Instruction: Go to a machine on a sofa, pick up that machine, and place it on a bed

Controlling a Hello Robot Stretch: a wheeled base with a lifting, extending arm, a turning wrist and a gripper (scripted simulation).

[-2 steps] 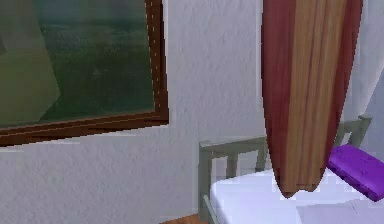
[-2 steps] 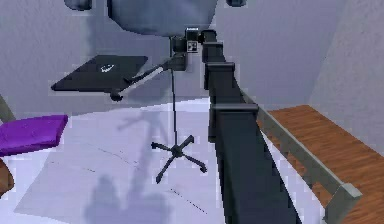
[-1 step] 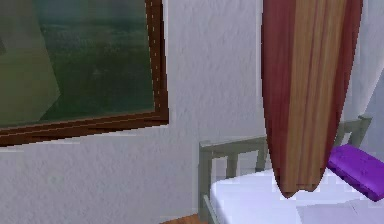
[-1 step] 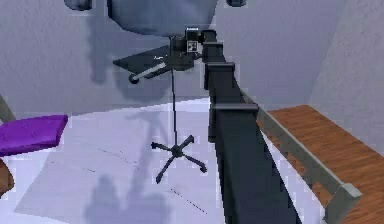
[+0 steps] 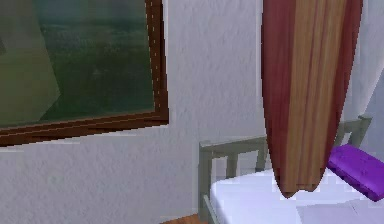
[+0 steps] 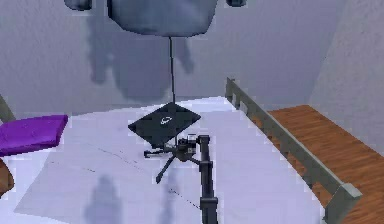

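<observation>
Gripper: the gripper [image 6: 160, 165] sits at the end of a dark arm [image 6: 207, 190], above a white bed [image 6: 100, 175].
Grip: I cannot tell how its two thin fingers are set, or whether it holds anything.
Task's thing: a laptop [image 6: 165, 124], a dark, flat, closed slab, is just beyond the gripper's fingers, farther up the arm side view. It is tilted and over the middle of the bed. I cannot tell whether it touches the sheet or the fingers.
Pillow: a purple pillow [image 6: 30, 133] lies on the bed, well off to the left of the gripper in the arm side view.
Bed frame: a grey rail [image 6: 270, 120] runs along the bed's edge to the right of the gripper, with wood floor [image 6: 320, 135] past it.
Wall: beyond the gripper and laptop, a grey-blue shape [image 6: 165, 15] hangs high on a pale wall.
Forward view: a window [image 5: 80, 60] with a brown frame and a red and orange striped surfboard upright in front of the bed's grey end rail.
</observation>
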